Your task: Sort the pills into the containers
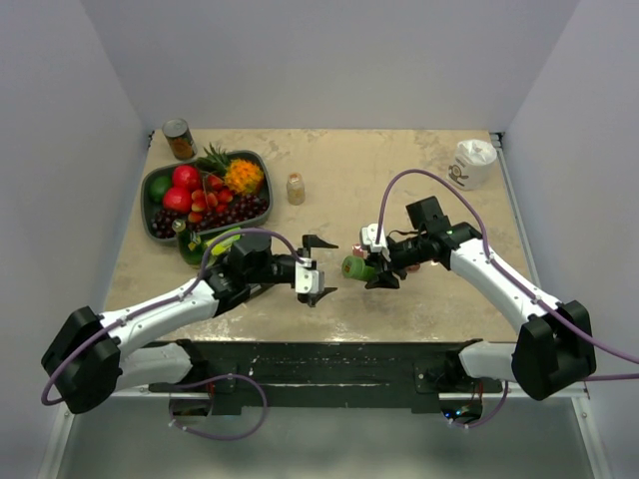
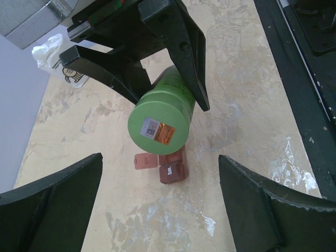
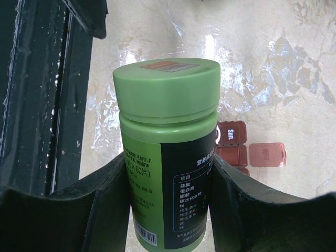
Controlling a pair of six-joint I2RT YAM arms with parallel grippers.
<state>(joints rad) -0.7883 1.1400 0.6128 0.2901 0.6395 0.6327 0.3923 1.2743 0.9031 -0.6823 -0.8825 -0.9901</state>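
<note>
My right gripper [image 1: 377, 267] is shut on a small green cylindrical bottle [image 1: 355, 266] and holds it sideways above the table, its closed green cap [image 2: 158, 124] pointing at my left gripper. In the right wrist view the bottle [image 3: 167, 157] sits between my fingers [image 3: 247, 210]. My left gripper [image 1: 324, 267] is open and empty, a short way left of the cap. The dark red-brown container strip [image 2: 172, 169] lies on the table under the bottle, mostly hidden. Its end compartment reads "Sun." [image 3: 231, 132], and one lid [image 3: 266, 155] lies flipped open.
A dark oval fruit tray [image 1: 150, 215] stands at the back left with a tin can [image 1: 179, 139] behind it. A small amber bottle [image 1: 296, 188] stands mid-table. A white cup [image 1: 472, 163] is at the back right. The table's front edge [image 1: 329, 342] is near both grippers.
</note>
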